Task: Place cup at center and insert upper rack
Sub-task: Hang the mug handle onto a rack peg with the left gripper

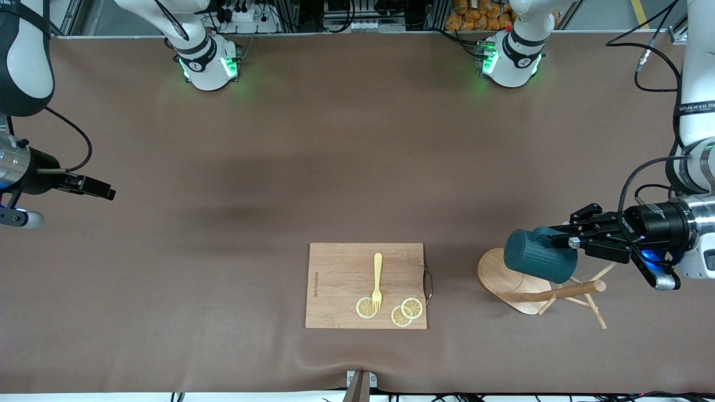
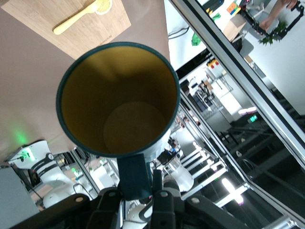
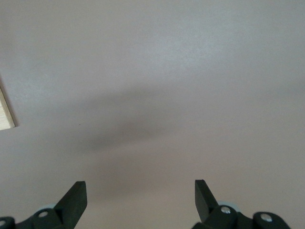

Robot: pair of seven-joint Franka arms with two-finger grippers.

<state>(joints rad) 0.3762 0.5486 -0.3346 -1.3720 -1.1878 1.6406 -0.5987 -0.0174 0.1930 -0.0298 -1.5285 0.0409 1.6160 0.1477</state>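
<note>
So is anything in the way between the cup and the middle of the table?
Nothing visible. The left gripper holds the cup by its handle in the air, over the upper rack standing on its base. The cutting board with fork and lemon slices sits nearer the front camera than the bare middle.

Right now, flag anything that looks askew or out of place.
The upper rack stands upright on its round base, pole and pegs rising from it, toward the left arm's end. The left claw holds the cup sideways over it.
</note>
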